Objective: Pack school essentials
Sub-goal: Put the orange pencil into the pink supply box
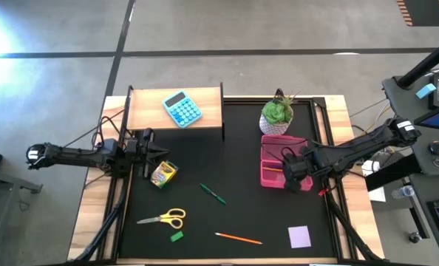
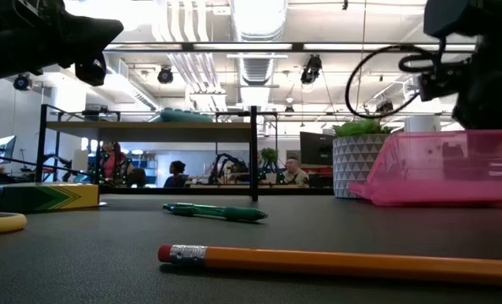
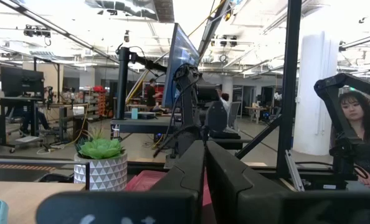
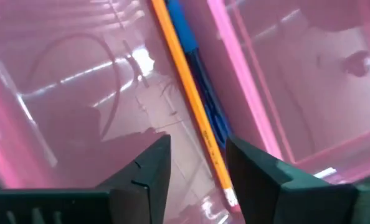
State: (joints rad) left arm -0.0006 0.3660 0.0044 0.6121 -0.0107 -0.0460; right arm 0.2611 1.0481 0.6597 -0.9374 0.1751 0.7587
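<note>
A pink open case [image 1: 273, 157] sits right of centre. In the right wrist view an orange pencil [image 4: 191, 93] and a blue pen [image 4: 186, 34] lie inside it. My right gripper [image 4: 197, 152] hovers open just above them, over the case's near right part [image 1: 297, 177]. My left gripper [image 1: 159, 154] is shut and raised, level with the table, just beyond the yellow-green crayon box [image 1: 163, 174]. Flat on the black mat lie the yellow-handled scissors [image 1: 164, 218], a green eraser [image 1: 177, 236], a green pen [image 1: 213, 193], a second orange pencil [image 1: 238, 238] and the lilac notepad [image 1: 299, 236].
A light-blue calculator [image 1: 182, 108] lies on a raised wooden shelf [image 1: 208, 111] at the far left. A potted plant [image 1: 277, 114] stands just beyond the pink case. Metal frame posts [image 1: 129, 133] edge the mat. People sit in the room behind the table.
</note>
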